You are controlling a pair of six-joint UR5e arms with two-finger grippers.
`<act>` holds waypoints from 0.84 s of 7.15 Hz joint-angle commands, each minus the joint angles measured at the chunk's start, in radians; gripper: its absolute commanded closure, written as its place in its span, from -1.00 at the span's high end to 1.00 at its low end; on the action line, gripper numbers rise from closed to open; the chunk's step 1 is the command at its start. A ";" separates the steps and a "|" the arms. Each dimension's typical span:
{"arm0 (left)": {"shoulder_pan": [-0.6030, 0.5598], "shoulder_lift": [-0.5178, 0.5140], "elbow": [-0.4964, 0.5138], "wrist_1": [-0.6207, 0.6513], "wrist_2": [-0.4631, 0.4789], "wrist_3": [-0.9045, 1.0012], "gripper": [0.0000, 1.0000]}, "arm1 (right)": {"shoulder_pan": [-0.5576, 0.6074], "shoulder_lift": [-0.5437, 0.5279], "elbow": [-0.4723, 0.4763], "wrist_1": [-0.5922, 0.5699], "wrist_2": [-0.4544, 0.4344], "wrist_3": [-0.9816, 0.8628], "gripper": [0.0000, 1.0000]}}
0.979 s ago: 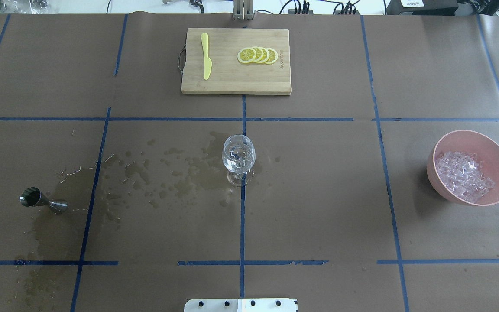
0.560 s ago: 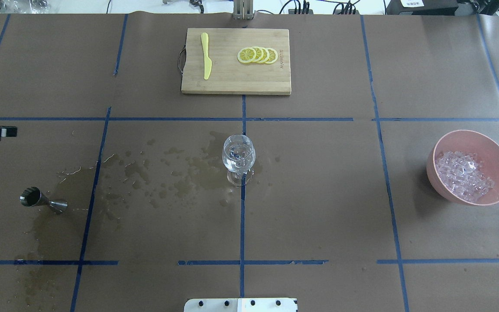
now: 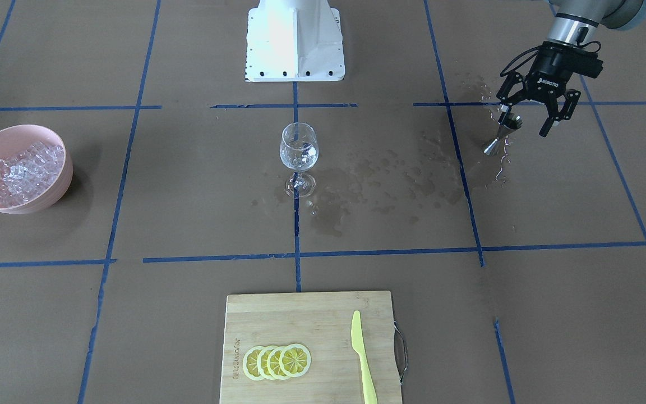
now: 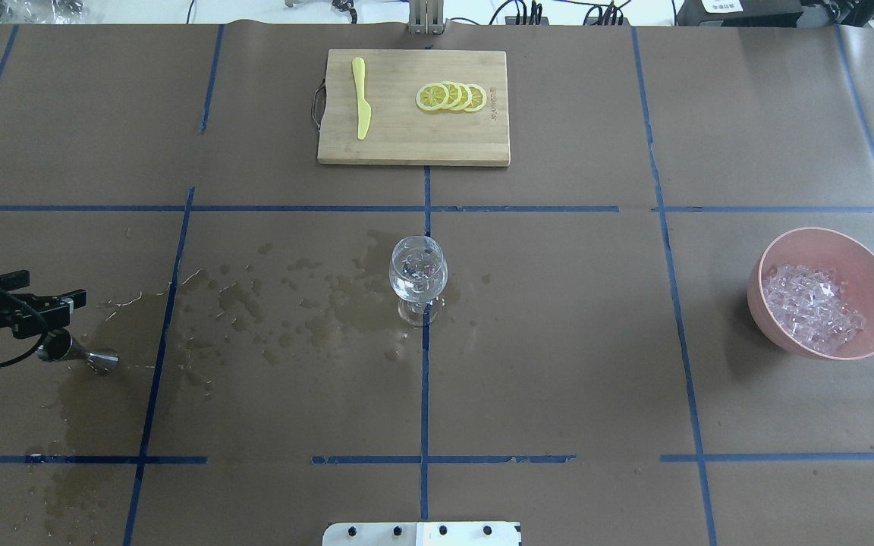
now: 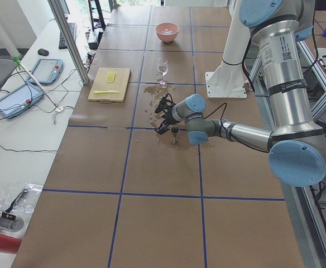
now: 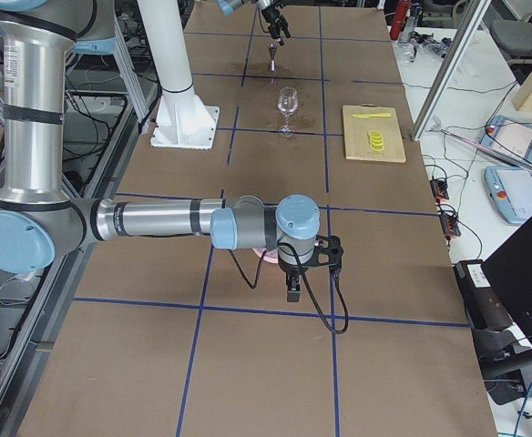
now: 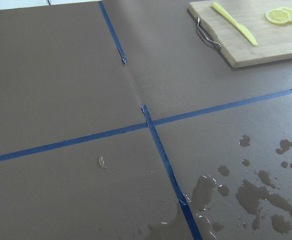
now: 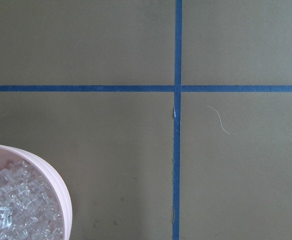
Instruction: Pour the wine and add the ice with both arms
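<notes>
Glistening puddles (image 4: pixel 346 299) on blue-taped brown tabletop (image 4: pixel 558 341)

The table cover (image 4: pixel 558 341) is matt brown paper, the cutting board (image 4: pixel 407 140) pale grained wood, the jigger (image 4: pixel 101 360) polished metal, the wine glass (image 4: pixel 418 273) and ice (image 4: pixel 812 307) clear and glossy, the bowl (image 4: pixel 854 258) smooth matt pink.

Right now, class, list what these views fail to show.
Exterior right: right gripper seen nowhere else; fingers open or shut unclear.
Overhead: left gripper covers the jigger cup; contents hidden.
Front-facing: wine glass too small to tell its contents.
</notes>
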 commanded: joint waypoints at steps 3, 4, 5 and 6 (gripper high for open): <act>0.315 0.070 0.007 -0.020 0.454 -0.157 0.99 | 0.000 0.000 0.000 0.001 0.008 0.000 1.00; 0.349 0.073 0.039 -0.018 0.518 -0.157 0.99 | 0.000 -0.001 0.000 -0.001 0.008 0.000 1.00; 0.386 0.071 0.077 -0.020 0.572 -0.192 0.99 | 0.000 -0.001 -0.002 -0.001 0.010 0.000 1.00; 0.432 0.070 0.093 -0.020 0.606 -0.247 0.99 | 0.000 0.000 -0.002 -0.001 0.010 0.000 1.00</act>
